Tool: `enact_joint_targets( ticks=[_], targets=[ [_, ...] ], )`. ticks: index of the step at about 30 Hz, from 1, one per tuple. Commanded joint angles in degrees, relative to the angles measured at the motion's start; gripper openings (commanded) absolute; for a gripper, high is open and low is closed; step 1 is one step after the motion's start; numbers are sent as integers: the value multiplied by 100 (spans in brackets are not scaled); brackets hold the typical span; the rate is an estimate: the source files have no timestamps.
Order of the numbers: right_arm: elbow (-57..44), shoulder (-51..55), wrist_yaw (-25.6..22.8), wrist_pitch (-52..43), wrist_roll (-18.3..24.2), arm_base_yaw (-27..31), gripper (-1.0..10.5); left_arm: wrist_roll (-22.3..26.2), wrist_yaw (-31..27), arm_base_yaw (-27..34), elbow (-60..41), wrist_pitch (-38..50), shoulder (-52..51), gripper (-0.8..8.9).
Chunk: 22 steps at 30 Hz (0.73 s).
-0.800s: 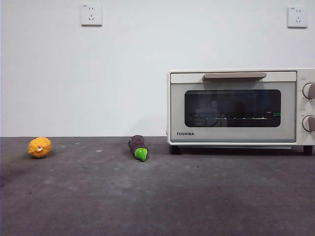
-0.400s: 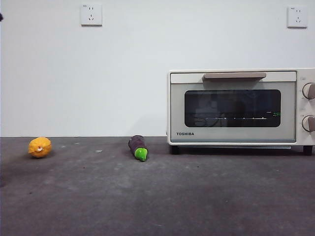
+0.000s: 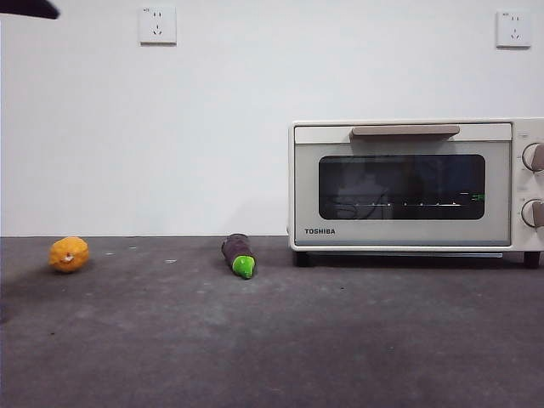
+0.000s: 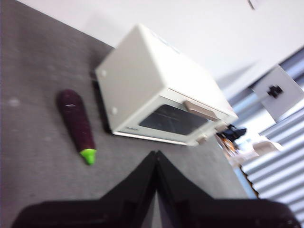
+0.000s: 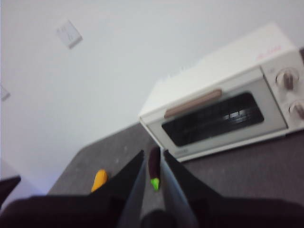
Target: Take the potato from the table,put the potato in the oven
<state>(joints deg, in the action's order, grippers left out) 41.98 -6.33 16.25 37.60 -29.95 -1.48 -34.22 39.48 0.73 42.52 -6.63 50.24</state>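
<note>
No potato shows in any view. The cream TOSHIBA oven [image 3: 408,187] stands at the right of the dark grey table [image 3: 297,340] with its glass door closed; it also shows as the oven [image 4: 142,80] and the oven [image 5: 223,109] in the wrist views. My left gripper [image 4: 156,154] is shut and empty, high above the table, looking down past the oven's left side. My right gripper [image 5: 153,153] hangs open and empty, well back from the oven's front. A black arm tip [image 3: 30,8] shows at the top left corner of the front view.
A dark purple eggplant [image 3: 239,253] with a green tip lies just left of the oven, also seen as the eggplant [image 4: 76,121] and the eggplant [image 5: 154,164]. A small yellow-orange lumpy fruit [image 3: 69,254] sits at the far left, the same fruit [image 5: 99,180] in the right wrist view.
A black arm tip has come into the front view's top left corner and grown larger. The oven, eggplant and yellow fruit have not moved.
</note>
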Motion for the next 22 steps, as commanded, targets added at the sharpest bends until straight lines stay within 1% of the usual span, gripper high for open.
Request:
enact_joint_targets(
  ticks=[1, 5, 7, 8, 9, 10, 14, 22],
  targets=[
    [48, -173, 142, 22, 177, -2, 59, -31, 243, -125, 321, -39, 382, -4],
    [52, -413, 293, 20, 221, -2, 59, 17, 293, -396, 890, -337, 946, -5],
    [52, -520, 376, 20, 313, -2, 55, 55, 286, -568, 1185, -459, 1237, -5],
    [52, -560, 409, 22, 337, -2, 46, 105, 291, -638, 1311, -501, 1366, -5],
    [52, -599, 439, 24, 343, -2, 10, 153, 291, -721, 1458, -546, 1508, -5],
    [52, -632, 439, 22, 343, -2, -12, 177, 286, -802, 1600, -588, 1648, -5],
    [52, -671, 439, 22, 350, -2, -7, 251, 269, -1128, 2107, -625, 2166, -5],
    [52, -671, 439, 225, 407, -2, -7, 247, 251, -1714, 3257, -699, 3309, -5]
  ],
)
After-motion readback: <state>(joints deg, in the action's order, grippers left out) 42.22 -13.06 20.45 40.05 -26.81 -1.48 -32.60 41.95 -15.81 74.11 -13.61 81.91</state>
